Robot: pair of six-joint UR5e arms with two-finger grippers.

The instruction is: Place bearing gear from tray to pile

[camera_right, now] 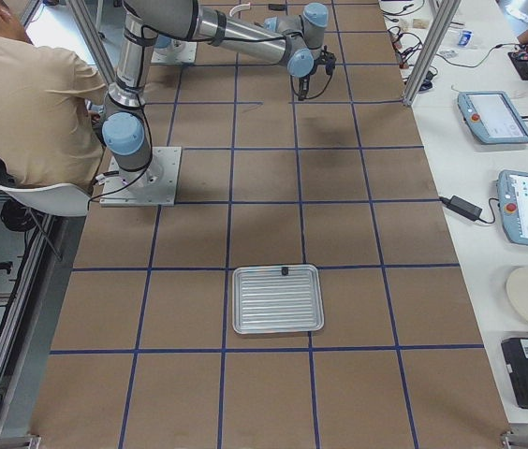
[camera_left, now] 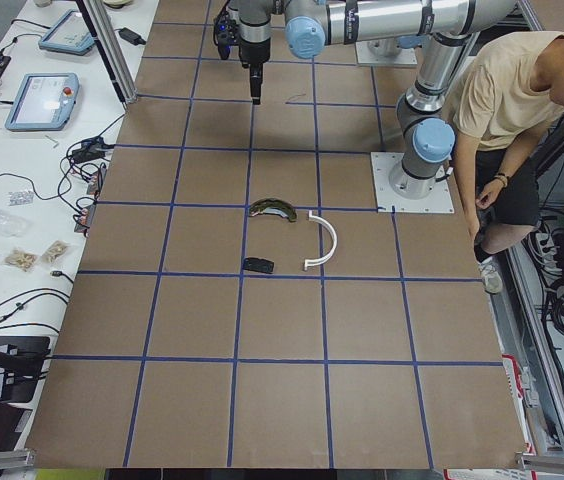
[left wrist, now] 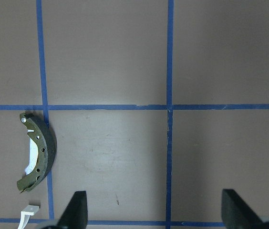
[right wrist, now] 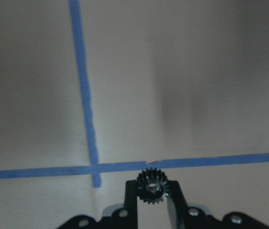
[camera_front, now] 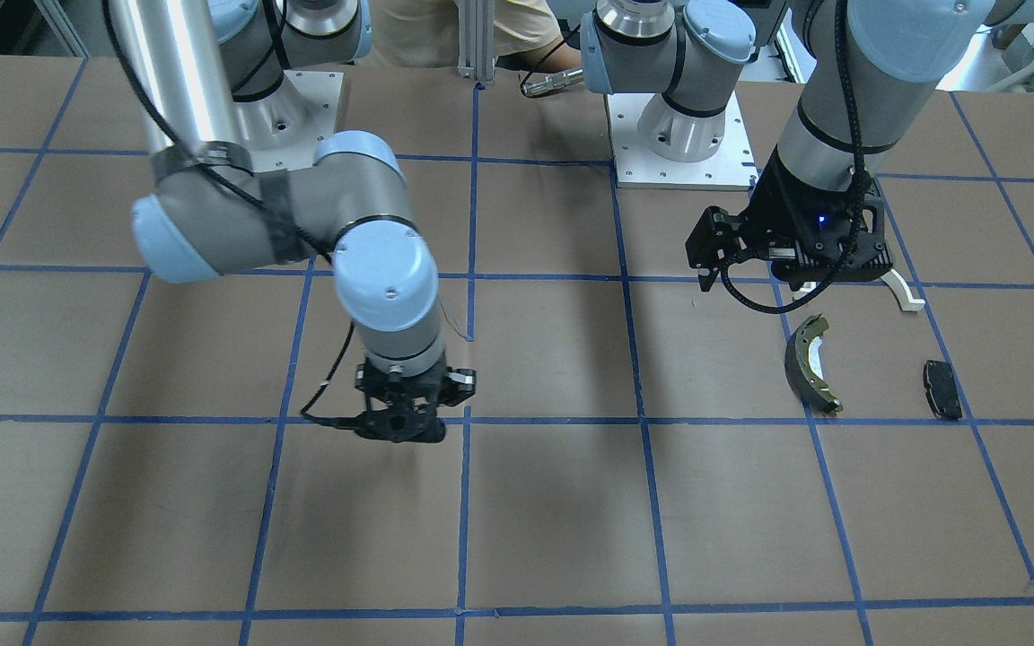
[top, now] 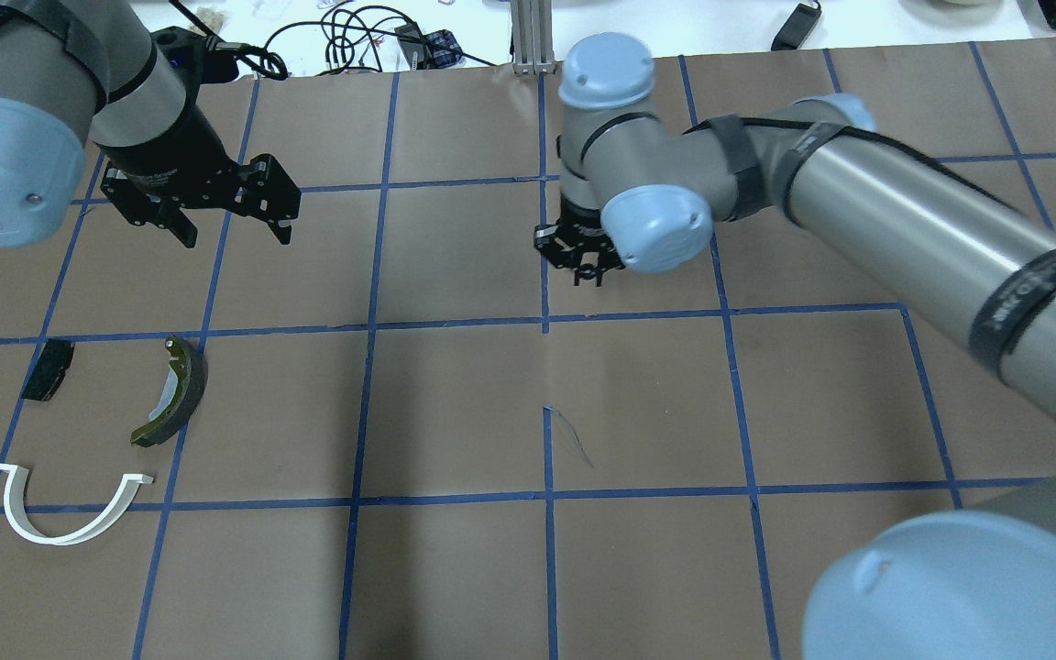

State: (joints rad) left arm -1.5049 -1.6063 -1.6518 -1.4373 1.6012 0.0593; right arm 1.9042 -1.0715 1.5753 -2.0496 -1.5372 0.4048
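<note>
Right gripper (right wrist: 152, 192) clamps the toothed black bearing gear (right wrist: 151, 183).
Left gripper (left wrist: 156, 204) hangs with jaws wide apart near the brake shoe (left wrist: 39, 153).

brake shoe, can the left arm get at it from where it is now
Probably yes. The left gripper hangs open beside the brake shoe, with nothing lying between them. The white arch and black pad lie apart from it, and the right gripper, shut on the bearing gear, is far off.

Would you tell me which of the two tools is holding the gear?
The right tool, shut on the small black gear; the left tool is open and empty.
</note>
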